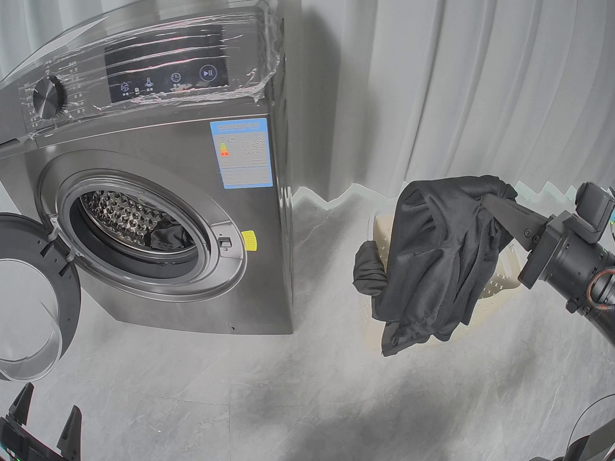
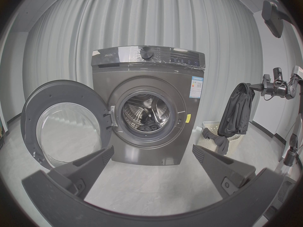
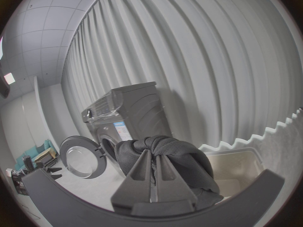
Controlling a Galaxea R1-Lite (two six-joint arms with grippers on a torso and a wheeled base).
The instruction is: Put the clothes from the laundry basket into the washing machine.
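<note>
My right gripper point(image 1: 493, 198) is shut on a black garment point(image 1: 435, 257) that hangs in the air above the white laundry basket point(image 1: 496, 286). In the right wrist view its fingers point(image 3: 143, 171) pinch the bunched black garment point(image 3: 176, 156). Another dark cloth point(image 1: 369, 270) droops over the basket's left rim. The grey washing machine point(image 1: 192, 161) stands at the left with its round door point(image 1: 29, 296) swung open and a dark garment point(image 1: 170, 235) inside the drum. My left gripper point(image 2: 151, 161) is open low in front of the machine, holding nothing.
White curtains point(image 1: 448, 65) hang behind the machine and basket. Pale marble-look floor point(image 1: 256, 379) lies between the washing machine and the basket. The open door juts out toward my left arm.
</note>
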